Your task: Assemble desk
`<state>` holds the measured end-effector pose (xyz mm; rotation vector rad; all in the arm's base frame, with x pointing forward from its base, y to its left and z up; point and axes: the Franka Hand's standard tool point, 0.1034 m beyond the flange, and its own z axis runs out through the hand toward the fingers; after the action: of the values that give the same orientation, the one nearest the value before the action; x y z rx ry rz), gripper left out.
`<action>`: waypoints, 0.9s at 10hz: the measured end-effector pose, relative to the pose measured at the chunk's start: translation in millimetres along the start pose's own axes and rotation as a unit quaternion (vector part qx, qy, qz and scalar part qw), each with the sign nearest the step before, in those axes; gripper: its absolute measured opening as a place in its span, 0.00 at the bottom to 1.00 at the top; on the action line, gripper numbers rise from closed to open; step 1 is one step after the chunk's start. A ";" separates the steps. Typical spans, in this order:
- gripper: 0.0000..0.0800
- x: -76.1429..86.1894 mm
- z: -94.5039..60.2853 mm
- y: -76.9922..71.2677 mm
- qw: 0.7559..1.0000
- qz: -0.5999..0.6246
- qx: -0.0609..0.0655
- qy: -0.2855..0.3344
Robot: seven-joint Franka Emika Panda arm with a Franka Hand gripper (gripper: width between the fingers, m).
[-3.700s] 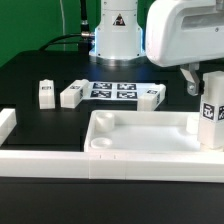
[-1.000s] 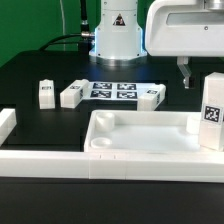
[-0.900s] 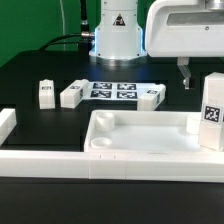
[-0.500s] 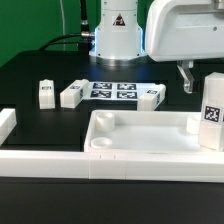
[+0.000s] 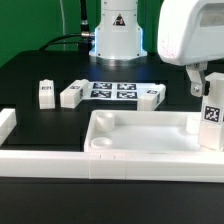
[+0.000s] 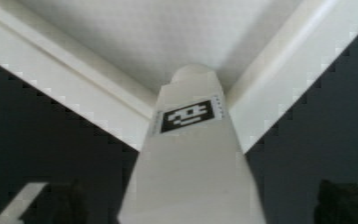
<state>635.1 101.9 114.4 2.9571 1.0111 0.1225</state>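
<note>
In the exterior view you see the desk top [image 5: 140, 135] lying on the table [image 5: 50, 75], with an upright leg [image 5: 211, 113] standing in its corner on the exterior view's right. The hand [image 5: 199, 84] hangs close over that leg. A loose leg [image 5: 150, 96] lies beside the marker board [image 5: 110, 90]. In the wrist view, the fingers [image 6: 25, 200] are spread wide on either side of the tagged upright leg [image 6: 188, 130], clear of it.

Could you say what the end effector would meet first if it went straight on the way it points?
Probably the upright white square-bar leg standing at a corner of the white tray-like desk top. It lies between the fingers of the open end effector, which may straddle it.
</note>
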 end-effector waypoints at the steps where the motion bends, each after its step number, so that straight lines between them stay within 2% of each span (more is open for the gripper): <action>1: 0.81 -0.5 0.6 0.3 0.999 -0.047 -0.001 0.000; 2: 0.81 -0.8 1.4 0.2 0.998 -0.068 -0.001 0.000; 4: 0.50 -1.2 2.2 0.0 0.998 -0.061 0.000 -0.001; 5: 0.50 -1.3 2.4 -0.1 0.998 -0.061 0.000 -0.001; 6: 0.36 -1.3 2.4 -0.2 0.998 -0.060 0.000 -0.001; 9: 0.36 -1.2 2.4 -0.4 1.000 -0.026 0.000 -0.001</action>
<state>634.1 101.5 111.9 2.9276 1.0872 0.1190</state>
